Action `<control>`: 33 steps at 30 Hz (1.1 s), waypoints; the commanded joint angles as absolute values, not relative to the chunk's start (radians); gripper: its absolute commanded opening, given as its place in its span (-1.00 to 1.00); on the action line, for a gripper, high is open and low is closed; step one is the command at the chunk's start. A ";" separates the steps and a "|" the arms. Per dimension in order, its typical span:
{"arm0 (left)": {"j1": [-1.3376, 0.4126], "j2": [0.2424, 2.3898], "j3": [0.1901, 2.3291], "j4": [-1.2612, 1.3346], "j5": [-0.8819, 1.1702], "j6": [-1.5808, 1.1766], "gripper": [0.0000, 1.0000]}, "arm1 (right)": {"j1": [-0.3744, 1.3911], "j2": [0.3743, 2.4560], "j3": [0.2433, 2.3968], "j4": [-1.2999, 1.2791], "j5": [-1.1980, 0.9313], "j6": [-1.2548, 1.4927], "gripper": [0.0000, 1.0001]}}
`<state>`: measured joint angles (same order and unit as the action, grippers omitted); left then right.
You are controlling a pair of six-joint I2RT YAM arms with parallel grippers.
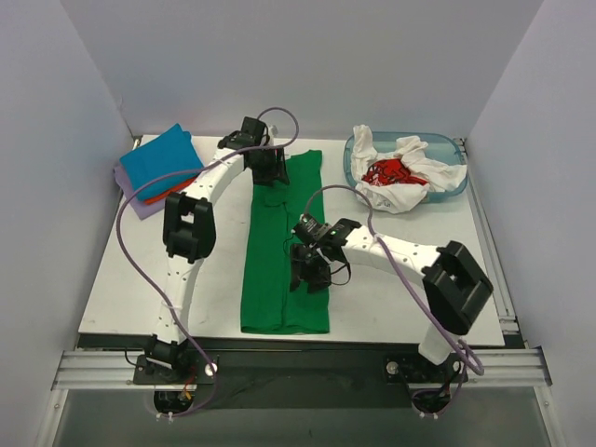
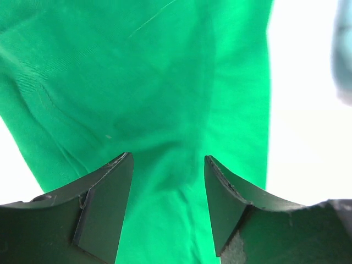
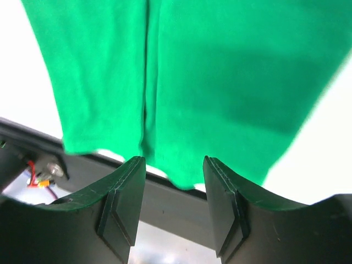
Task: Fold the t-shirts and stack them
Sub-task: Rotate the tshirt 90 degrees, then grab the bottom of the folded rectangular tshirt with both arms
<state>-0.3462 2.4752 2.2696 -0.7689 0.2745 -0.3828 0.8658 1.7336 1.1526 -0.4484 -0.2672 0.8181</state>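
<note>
A bright green t-shirt [image 1: 275, 289] lies folded into a long narrow strip down the middle of the table. My left gripper [image 1: 270, 172] is open at its far end, low over the cloth [image 2: 165, 82], with a soft ridge of cloth between the jaws. My right gripper [image 1: 312, 272] is open and empty above the strip's right side. In its wrist view the shirt's near hem [image 3: 220, 66] shows. A folded blue shirt [image 1: 160, 160] lies on orange [image 1: 158, 195] and lavender [image 1: 140, 205] ones at the back left.
A translucent blue tub [image 1: 456, 154] at the back right holds a crumpled white shirt [image 1: 410, 191] and a red one [image 1: 389, 171]. The table's front rail [image 3: 165, 203] runs just past the green hem. White walls close in the left, right and back.
</note>
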 commanded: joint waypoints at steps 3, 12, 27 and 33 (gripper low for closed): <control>-0.353 2.212 2.252 -0.725 0.304 -0.399 0.30 | 0.871 1.537 1.053 -0.572 -0.192 0.824 -0.07; -0.399 1.696 1.565 -0.715 0.153 -0.419 0.30 | 0.893 1.448 0.896 -0.568 -0.213 0.799 -0.09; -0.486 1.095 0.764 -0.775 0.097 -0.650 0.25 | 0.936 1.520 0.844 -0.502 -0.242 0.793 -0.33; -0.512 1.037 0.660 -0.732 0.133 -0.732 0.25 | 0.933 1.505 0.804 -0.495 -0.242 0.779 -0.33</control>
<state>-0.4992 1.0679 0.6930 -0.7746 0.1127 -0.6563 0.9302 1.5192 0.8200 -0.4706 -0.2440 0.7975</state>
